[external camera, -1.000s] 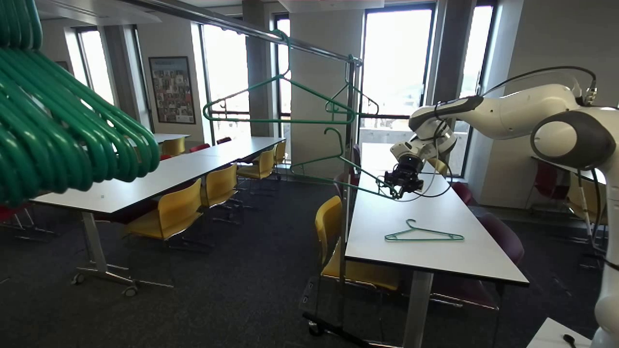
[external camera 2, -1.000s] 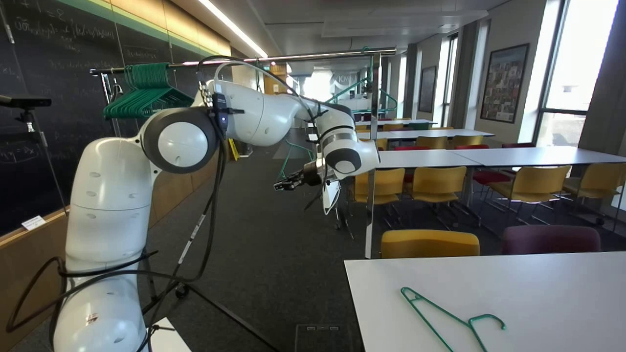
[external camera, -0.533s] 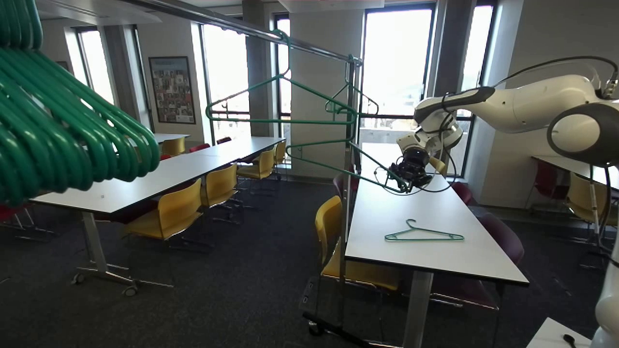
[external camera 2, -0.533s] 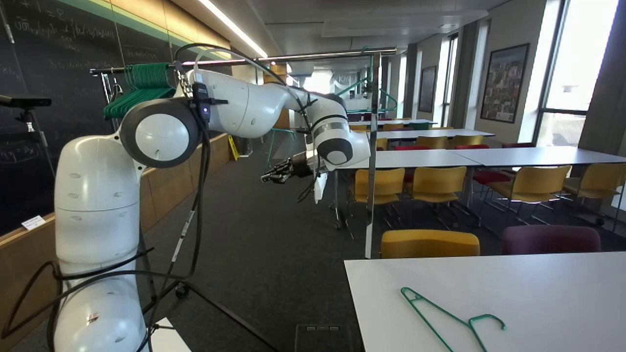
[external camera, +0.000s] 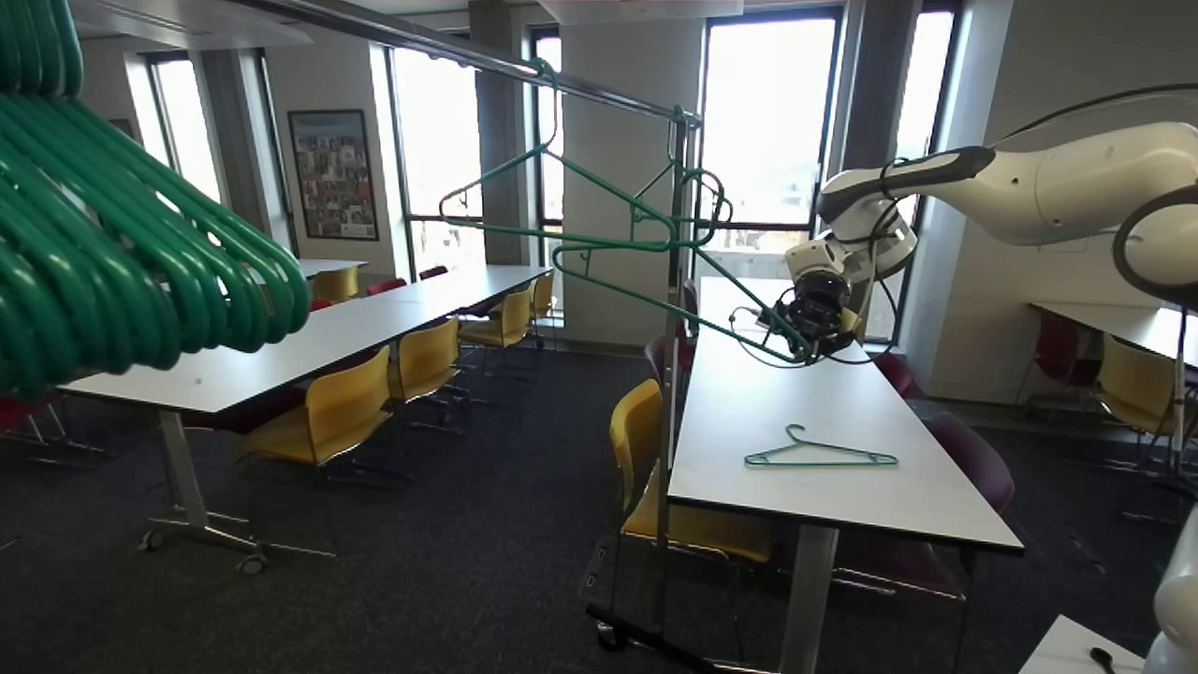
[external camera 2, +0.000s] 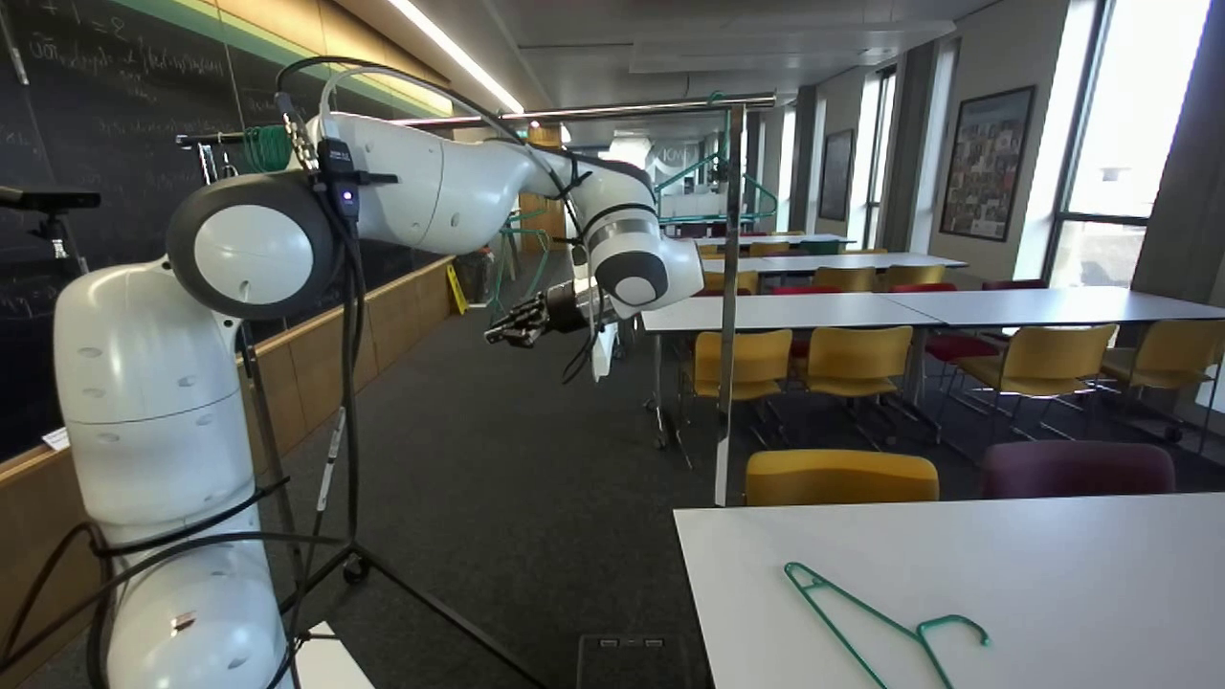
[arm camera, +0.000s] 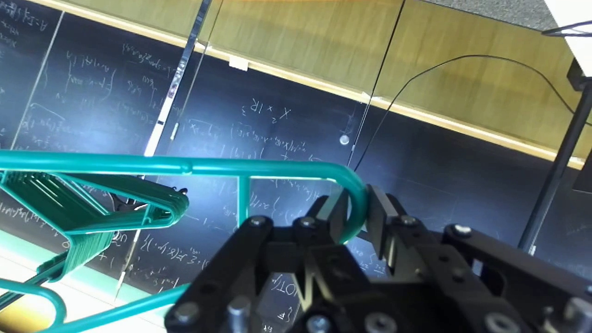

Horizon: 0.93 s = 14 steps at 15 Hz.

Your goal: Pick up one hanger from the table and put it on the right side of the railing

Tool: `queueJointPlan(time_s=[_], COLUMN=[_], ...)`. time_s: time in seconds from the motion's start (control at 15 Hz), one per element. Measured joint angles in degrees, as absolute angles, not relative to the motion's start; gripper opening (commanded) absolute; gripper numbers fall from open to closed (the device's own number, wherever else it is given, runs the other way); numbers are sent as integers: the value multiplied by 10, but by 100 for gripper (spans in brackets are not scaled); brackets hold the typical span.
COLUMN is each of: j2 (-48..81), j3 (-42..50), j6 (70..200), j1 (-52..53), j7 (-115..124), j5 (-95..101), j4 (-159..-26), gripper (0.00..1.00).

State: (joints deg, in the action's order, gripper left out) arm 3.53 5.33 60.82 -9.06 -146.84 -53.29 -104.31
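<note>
My gripper (external camera: pixel 807 353) is shut on one corner of a green hanger (external camera: pixel 641 298) and holds it in the air, tilted, beside the railing. In the wrist view the gripper (arm camera: pixel 357 201) has the rounded end of this hanger (arm camera: pixel 277 167) between its pads. The railing (external camera: pixel 599 89) runs above; it also shows in an exterior view (external camera 2: pixel 651 107). The held hanger's hook is below the bar, near the upright, and overlaps a hanger that hangs there (external camera: pixel 524 230); I cannot tell if they touch. Another hanger (external camera: pixel 824 463) lies on the white table (external camera: pixel 824 402).
Thick glossy green hangers (external camera: pixel 122 234) hang bunched at the railing's far end. The railing's upright (external camera 2: pixel 729 316) stands near my arm. Yellow chairs (external camera: pixel 641 421) stand beside the table. A blackboard (arm camera: pixel 286 111) fills the wrist view's background.
My gripper has risen with the hanger, going right in an exterior view. The held hanger's hook has come up towards the bar. The hanger hanging on the railing has turned.
</note>
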Motion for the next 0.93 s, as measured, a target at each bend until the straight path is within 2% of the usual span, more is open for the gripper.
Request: queueJointPlan(time_s=[0.4,0.93], j2=[28,28], j3=[53,53], j6=[608,647], j1=[-77,-67], j7=[-1442,-1221], j5=[-567,-675], j4=[-1040,-968], gripper=[4,4])
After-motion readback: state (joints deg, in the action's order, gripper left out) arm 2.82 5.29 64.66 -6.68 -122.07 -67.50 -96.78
